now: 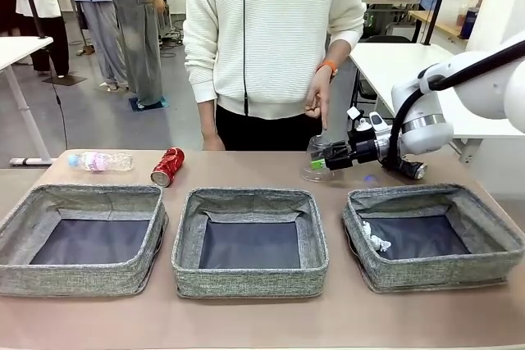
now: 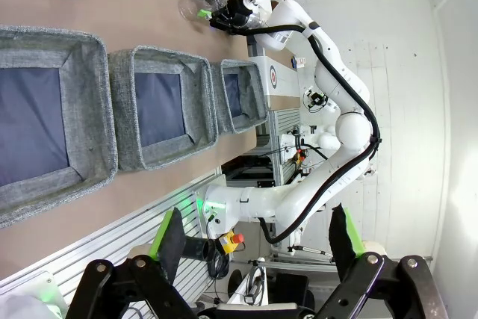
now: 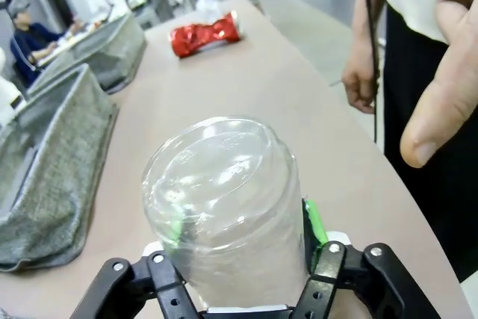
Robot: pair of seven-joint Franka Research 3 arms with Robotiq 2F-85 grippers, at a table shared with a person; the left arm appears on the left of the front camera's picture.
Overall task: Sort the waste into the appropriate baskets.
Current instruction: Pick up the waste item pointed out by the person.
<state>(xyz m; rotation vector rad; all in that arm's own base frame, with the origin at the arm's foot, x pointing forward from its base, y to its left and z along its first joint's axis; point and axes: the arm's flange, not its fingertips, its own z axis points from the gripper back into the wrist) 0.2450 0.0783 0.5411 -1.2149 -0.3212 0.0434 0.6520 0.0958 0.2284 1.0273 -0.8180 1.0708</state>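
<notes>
The right pincer [image 1: 324, 160] is clamped across a clear plastic cup [image 3: 224, 184] at the far side of the tabletop [image 1: 246, 174], with green pads on either flank and the cup's closed end turned up. The cup sits just beyond the gap between the middle grey woven fabric basket [image 1: 246, 278] and the right grey woven fabric basket [image 1: 435, 272]. Both bins lie back toward the robot, and the middle looks slightly nearer. The left pincer [image 2: 254, 229] hangs wide apart, holding nothing, well away.

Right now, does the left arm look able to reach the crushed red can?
Probably yes. The crushed red can lies bare on the table beyond the left basket, and the left gripper is open and holds nothing.
</notes>
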